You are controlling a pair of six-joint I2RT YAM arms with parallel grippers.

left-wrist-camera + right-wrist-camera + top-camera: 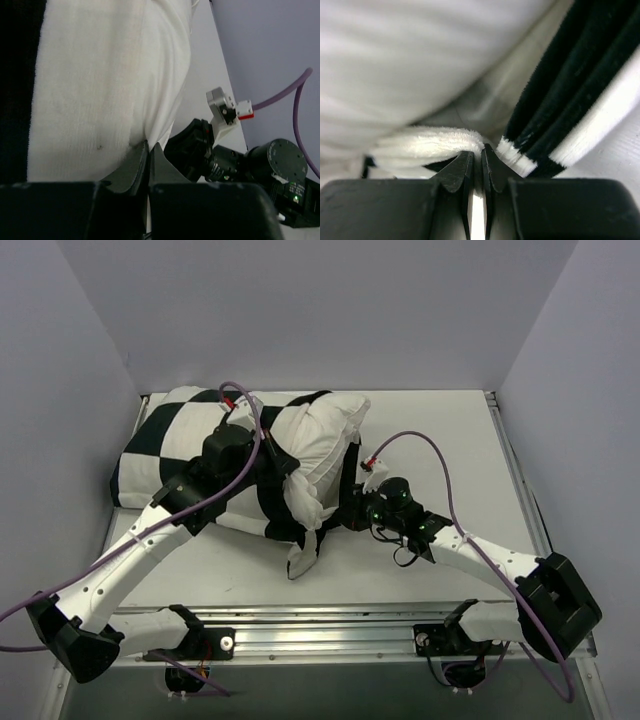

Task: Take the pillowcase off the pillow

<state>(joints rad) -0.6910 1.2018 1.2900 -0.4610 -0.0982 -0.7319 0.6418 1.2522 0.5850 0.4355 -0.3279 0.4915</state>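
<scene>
The black and white checkered pillowcase (170, 440) lies at the back left of the table. The plain white pillow (325, 435) bulges out of its open right end. My left gripper (284, 466) is shut on a fold of the pillow's white fabric; the left wrist view shows the pinch (149, 145) with the pillow (125, 75) above it. My right gripper (352, 508) is shut on the fluffy open edge of the pillowcase. In the right wrist view the closed jaws (482, 151) hold that hem, with black and white folds of the pillowcase (575, 95) to the right and the pillow (420, 50) above.
The white table (440, 440) is boxed in by grey walls at the back and both sides. A white flap of cloth (303, 558) trails toward the metal rail (330, 625) at the near edge. The right arm's wrist (260, 160) sits close beside my left gripper.
</scene>
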